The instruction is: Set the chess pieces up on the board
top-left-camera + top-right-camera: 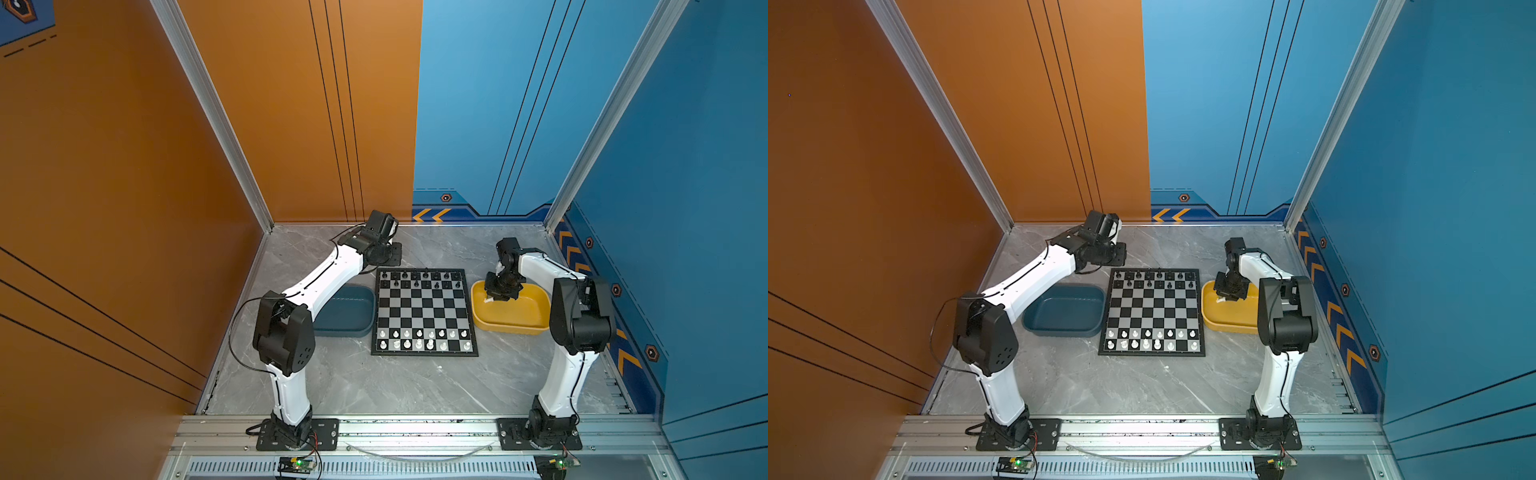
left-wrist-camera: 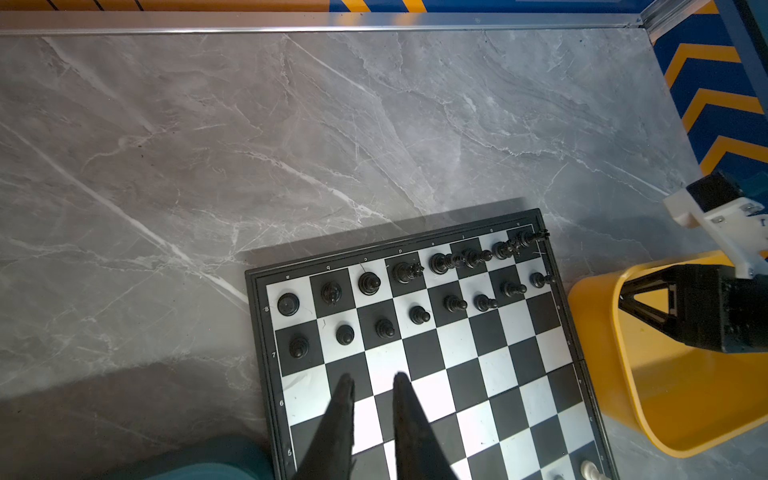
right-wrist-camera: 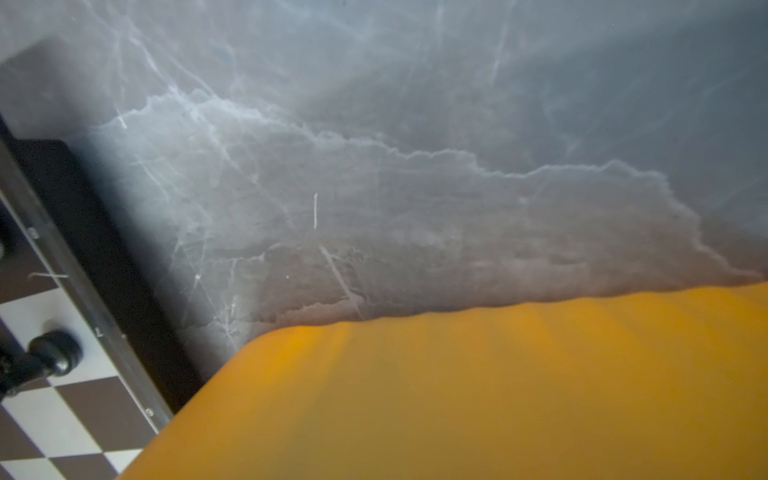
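- My right claw (image 1: 494,296) is dipped low into the yellow tray (image 1: 536,322), where only one white piece is left. A small white thing (image 1: 490,298) shows at its tips. The jaws are hidden under my wrist, so I cannot tell whether they have closed on it.
- Around that claw the tray is smooth moulded plastic with rounded corners. Its wall is shallow, so I can reach in from above.
- Just beside the claw lies the board (image 1: 424,311), flat, with a thin black frame and black and silvery squares.
- The white chess pieces (image 1: 419,333) stand on its two ranks nearer my bases. One bare square (image 1: 455,345) is left in the back rank, and I judge the white thing belongs there. The glossy black chess pieces (image 1: 415,279) fill the two far ranks.
- Across the board, my left claw (image 2: 372,384) hangs above the squares before the black pawns. Its slim dark fingers are narrowly parted and hold nothing. I judge it is parked clear.
- Beyond it sits a dark teal tray (image 1: 1067,311) on the grey, marble-veined counter (image 1: 374,386).
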You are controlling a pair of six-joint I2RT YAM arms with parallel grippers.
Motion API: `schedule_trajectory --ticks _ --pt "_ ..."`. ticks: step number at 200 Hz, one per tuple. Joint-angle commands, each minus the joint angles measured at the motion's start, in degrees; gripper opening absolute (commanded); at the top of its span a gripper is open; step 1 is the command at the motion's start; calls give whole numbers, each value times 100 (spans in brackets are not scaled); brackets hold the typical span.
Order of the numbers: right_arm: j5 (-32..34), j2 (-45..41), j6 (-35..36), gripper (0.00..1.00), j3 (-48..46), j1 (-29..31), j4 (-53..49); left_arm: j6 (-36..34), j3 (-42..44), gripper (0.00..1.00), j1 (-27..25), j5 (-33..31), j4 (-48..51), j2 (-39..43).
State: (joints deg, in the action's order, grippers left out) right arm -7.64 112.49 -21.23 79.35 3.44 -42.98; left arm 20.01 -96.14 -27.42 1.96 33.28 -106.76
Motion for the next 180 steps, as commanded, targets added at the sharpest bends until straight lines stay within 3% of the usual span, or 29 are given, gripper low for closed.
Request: schedule_trajectory --ticks 1,56,180 --pt "148 32 -4 23 37 51 -200 64 -155 20 44 121 -32 -73" --pt "169 -125 -21 16 -126 60 -189 100 -133 20 44 166 -32 -73" --pt "258 -503 -39 12 -127 58 -260 108 -89 19 30 182 -32 -28"
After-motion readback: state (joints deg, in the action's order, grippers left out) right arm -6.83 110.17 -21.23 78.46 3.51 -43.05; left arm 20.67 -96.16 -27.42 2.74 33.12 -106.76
